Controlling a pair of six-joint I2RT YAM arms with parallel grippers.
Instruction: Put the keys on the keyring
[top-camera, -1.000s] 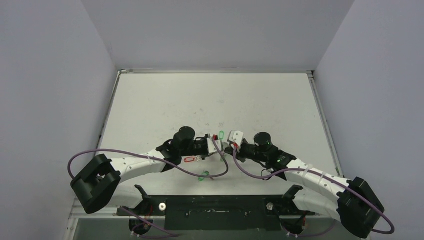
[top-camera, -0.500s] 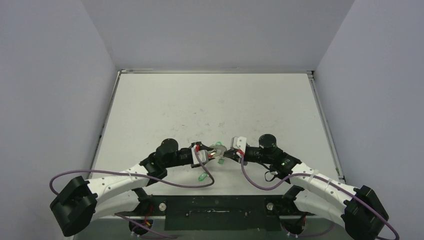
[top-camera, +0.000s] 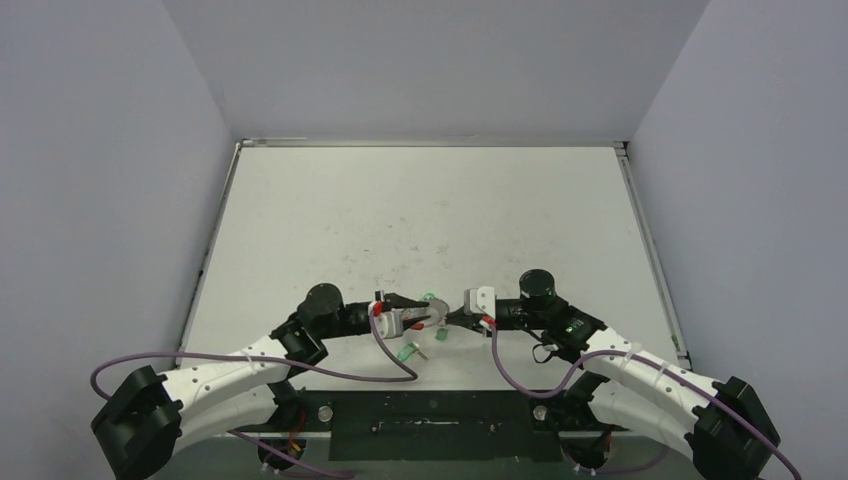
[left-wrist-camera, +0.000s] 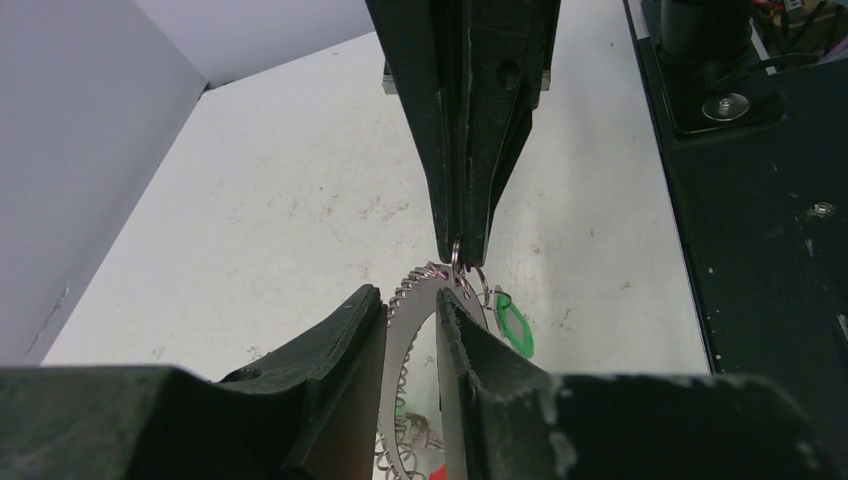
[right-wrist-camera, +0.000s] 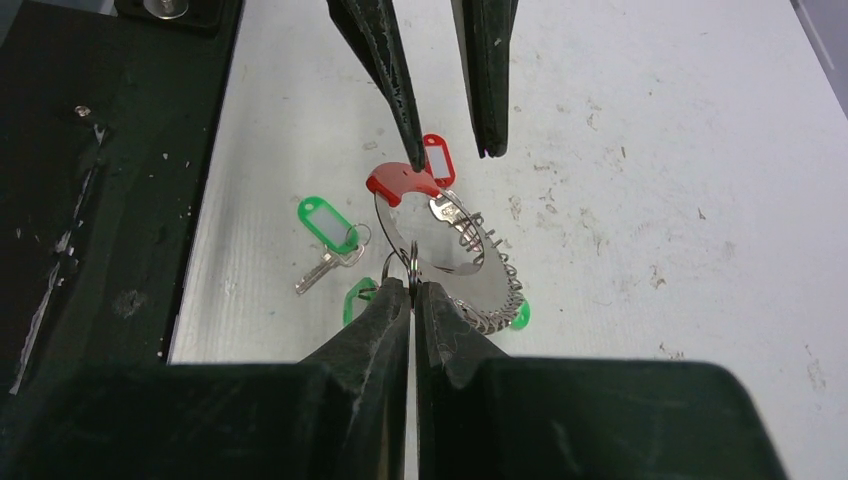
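— At the table's near edge, left to right: what count?

— Two grippers, one keyring, four key tags. First the left gripper: jaws partly apart, straddling the ring at its red end, clamped on nothing. From the right wrist view, one fingertip touching or all but touching the red arc, the other finger well clear of it.

— And the ring itself?

— Between the two grippers. Flat silver crescent, with a fringe of small loops along the outer rim. Then the right gripper: pinched nearly closed on one loop of that fringe.

— Tags by colour?

— One red tag, just beyond the red arc, below the left fingers. Three green. One green tag flat on the table toward the dark base plate, apart from the ring, its silver key blade showing. A second half covered by the right finger. A third peeking out past the loops.

— Hard to read?

— Only one blade visible out of four; the rest hidden or too small. Hooked on the ring or loose, for the red tag and the two covered green ones: cannot tell. Ring lifted or resting on the table: cannot tell either. Lower part of the ring cut off in the left wrist view, behind that gripper's own fingers.
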